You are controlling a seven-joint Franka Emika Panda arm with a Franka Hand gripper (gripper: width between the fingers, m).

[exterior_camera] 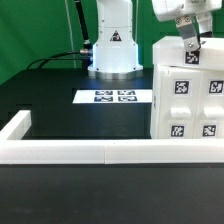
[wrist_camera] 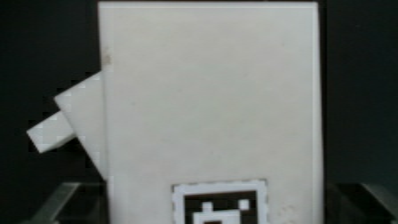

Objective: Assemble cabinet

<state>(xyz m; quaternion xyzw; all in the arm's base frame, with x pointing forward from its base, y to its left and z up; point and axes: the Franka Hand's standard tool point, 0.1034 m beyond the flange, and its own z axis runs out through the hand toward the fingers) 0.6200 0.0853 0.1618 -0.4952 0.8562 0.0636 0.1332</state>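
The cabinet (exterior_camera: 187,95) is a white boxy body with several black-and-white tags on its front, standing at the exterior view's right, just behind the front rail. My gripper (exterior_camera: 190,45) is at its top edge, fingers pointing down. In the wrist view a tall white panel of the cabinet (wrist_camera: 210,95) fills the middle, with one tag (wrist_camera: 221,203) at its near end. My gripper (wrist_camera: 214,205) straddles this panel. Its dark fingers (wrist_camera: 68,200) press on either side, closed on it. A slanted white part (wrist_camera: 63,125) sticks out beside the panel.
The marker board (exterior_camera: 113,97) lies flat on the black table in front of the robot base (exterior_camera: 112,50). A long low white border rail (exterior_camera: 90,151) runs along the front and turns back at the exterior view's left (exterior_camera: 14,128). A green curtain hangs behind.
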